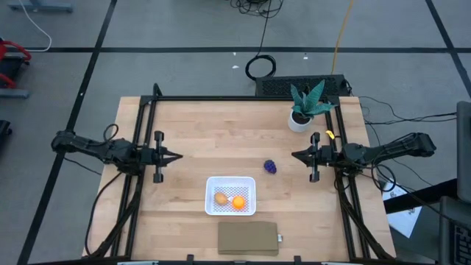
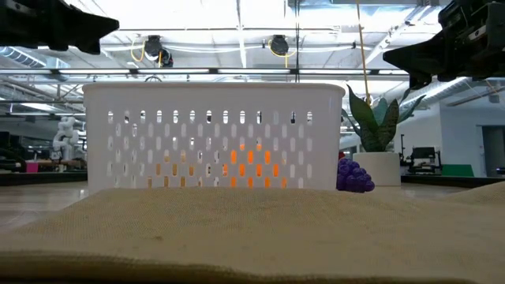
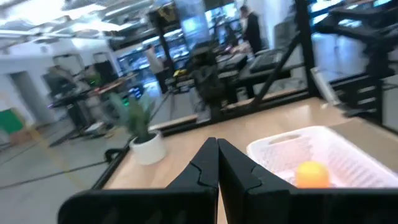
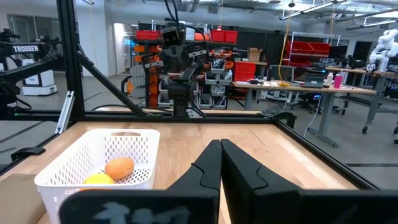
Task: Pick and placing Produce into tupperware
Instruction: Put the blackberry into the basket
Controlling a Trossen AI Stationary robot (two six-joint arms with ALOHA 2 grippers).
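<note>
Purple piece (image 1: 271,167) lies loose on the table, outside the tupperware (image 1: 231,196), which already holds the orange and tan pieces. It sits near the right gripper (image 1: 294,155), slightly toward the tupperware; that gripper is clenched, empty, and nearer than the clenched left gripper (image 1: 179,156).

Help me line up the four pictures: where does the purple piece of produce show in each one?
High view: purple piece on bare wood, up and right of the basket.
Low view: purple piece just right of the basket, before the plant pot.
Left wrist view: not in it.
Right wrist view: not in it.
Shared landmark: the white basket, in all four views.
</note>
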